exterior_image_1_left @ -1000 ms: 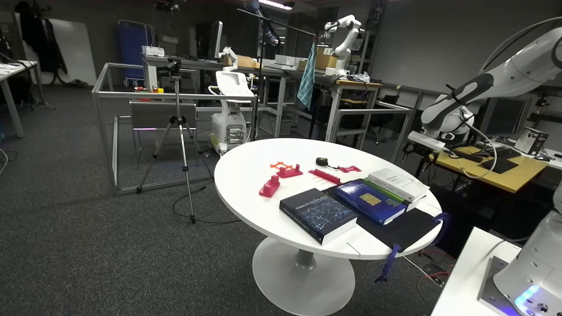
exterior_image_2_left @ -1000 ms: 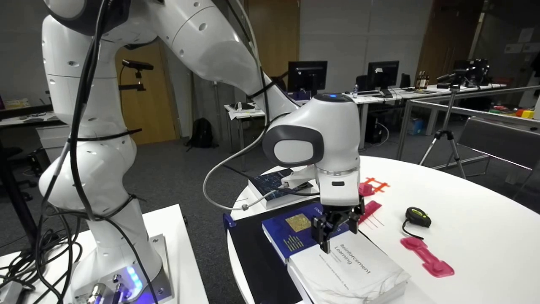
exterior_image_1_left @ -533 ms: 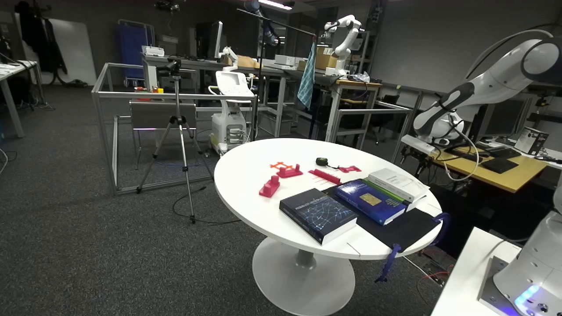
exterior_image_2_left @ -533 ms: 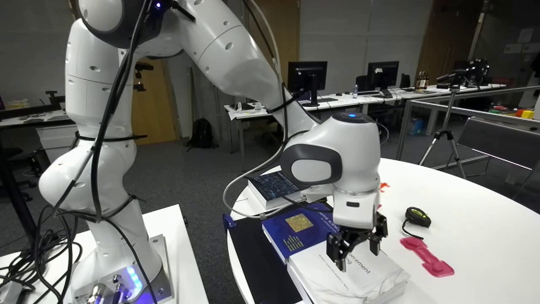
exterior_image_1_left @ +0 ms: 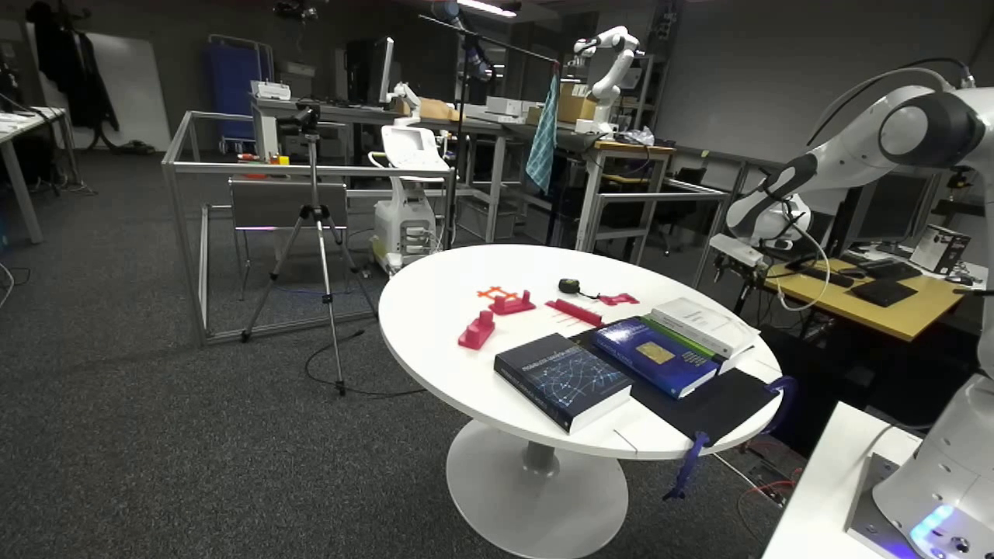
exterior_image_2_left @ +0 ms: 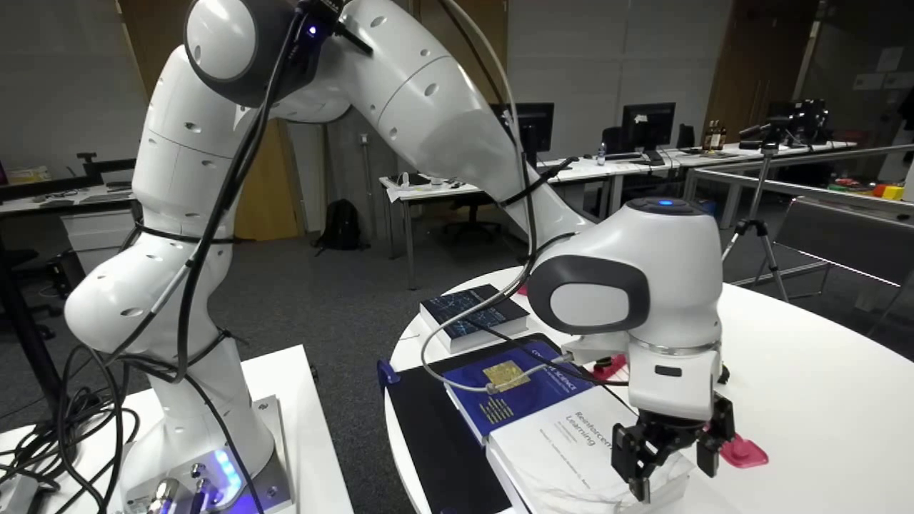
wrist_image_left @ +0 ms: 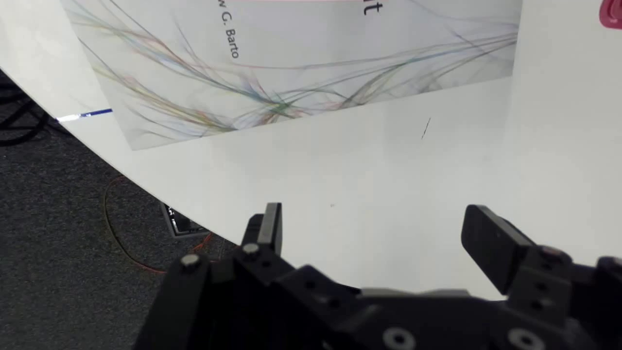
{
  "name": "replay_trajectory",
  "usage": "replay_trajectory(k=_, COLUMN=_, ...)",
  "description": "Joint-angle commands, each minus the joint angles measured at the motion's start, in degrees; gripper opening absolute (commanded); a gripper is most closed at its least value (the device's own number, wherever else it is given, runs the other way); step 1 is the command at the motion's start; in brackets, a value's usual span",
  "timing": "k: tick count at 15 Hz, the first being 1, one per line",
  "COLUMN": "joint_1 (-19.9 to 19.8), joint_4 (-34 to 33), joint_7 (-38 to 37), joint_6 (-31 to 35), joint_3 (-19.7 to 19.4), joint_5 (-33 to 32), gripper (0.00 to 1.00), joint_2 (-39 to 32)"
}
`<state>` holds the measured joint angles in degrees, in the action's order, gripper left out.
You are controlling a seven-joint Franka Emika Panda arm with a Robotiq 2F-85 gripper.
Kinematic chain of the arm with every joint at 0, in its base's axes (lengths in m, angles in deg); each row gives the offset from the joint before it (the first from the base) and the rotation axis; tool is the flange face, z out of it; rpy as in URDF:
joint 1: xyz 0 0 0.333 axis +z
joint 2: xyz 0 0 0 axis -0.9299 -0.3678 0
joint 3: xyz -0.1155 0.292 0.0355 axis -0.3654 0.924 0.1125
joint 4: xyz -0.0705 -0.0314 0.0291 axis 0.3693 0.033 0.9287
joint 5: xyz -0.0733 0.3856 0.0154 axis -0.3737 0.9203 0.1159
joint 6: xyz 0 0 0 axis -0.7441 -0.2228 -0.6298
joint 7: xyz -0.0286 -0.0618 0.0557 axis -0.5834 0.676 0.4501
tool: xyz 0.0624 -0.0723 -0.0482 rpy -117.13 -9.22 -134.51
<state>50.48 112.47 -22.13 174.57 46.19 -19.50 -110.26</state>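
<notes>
One white bk (exterior_image_2_left: 564, 457) lies just beside the blue bk (exterior_image_2_left: 518, 401); my gripper (wrist_image_left: 372, 218), spread wide, holding nada, hangs nr white bk's swirl-printed edge, side away from blue bk.

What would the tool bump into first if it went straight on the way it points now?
Most likely the white tabletop: the tool points down, jaws apart, and the wrist view shows that surface between them. Depth is hard to judge, so the nearby white book might come first.
</notes>
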Motion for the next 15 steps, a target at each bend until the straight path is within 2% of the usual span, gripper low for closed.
replay_trajectory(k=1, joint_1=-1.19, joint_4=-4.71, joint_7=-1.61, joint_6=-3.45, joint_3=-0.43, joint_5=0.84, gripper=1.0, joint_2=-3.96)
replay_trajectory(k=5, joint_1=-2.77, joint_4=-4.63, joint_7=-1.53, joint_6=-6.49, joint_3=1.15, joint_5=4.02, gripper=1.0, joint_2=-5.88)
replay_trajectory(k=9, joint_1=-3.93, joint_4=-4.39, joint_7=0.97, joint_6=-4.85, joint_3=3.09, joint_5=7.45, gripper=1.0, joint_2=-7.21)
replay_trajectory(k=15, joint_1=-3.64, joint_4=-6.35, joint_7=4.34, joint_6=-4.66, joint_3=2.77, joint_5=5.28, gripper=1.0, joint_2=-8.92)
